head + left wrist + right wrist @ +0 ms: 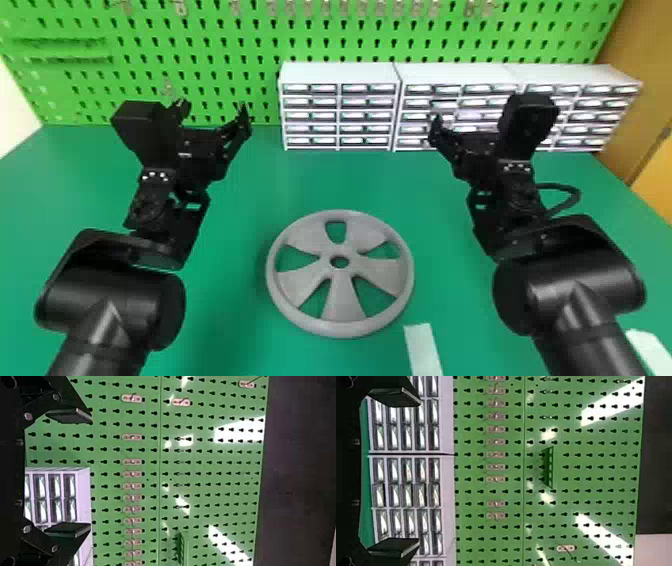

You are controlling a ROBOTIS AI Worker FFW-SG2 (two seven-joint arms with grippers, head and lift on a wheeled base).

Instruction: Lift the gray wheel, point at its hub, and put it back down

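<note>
The gray wheel (342, 295) lies flat on the green table, its round hub hole facing up, between the two arms and nearer the robot than either gripper. My left gripper (214, 107) is raised to the wheel's far left with its fingers wide apart. In the left wrist view, nothing is between the fingers of the left gripper (85, 473). Beyond the wheel on the right, my right gripper (467, 125) is also raised and open. The right wrist view has the right gripper (417, 473) with its fingers spread and the drawer cabinets behind them.
White small-drawer cabinets (340, 72) stand along the table's back edge, before a green pegboard (215, 30). A pale strip (422, 350) lies just right of the wheel's near side. Another white item (650, 350) sits at the near right, beside the right arm.
</note>
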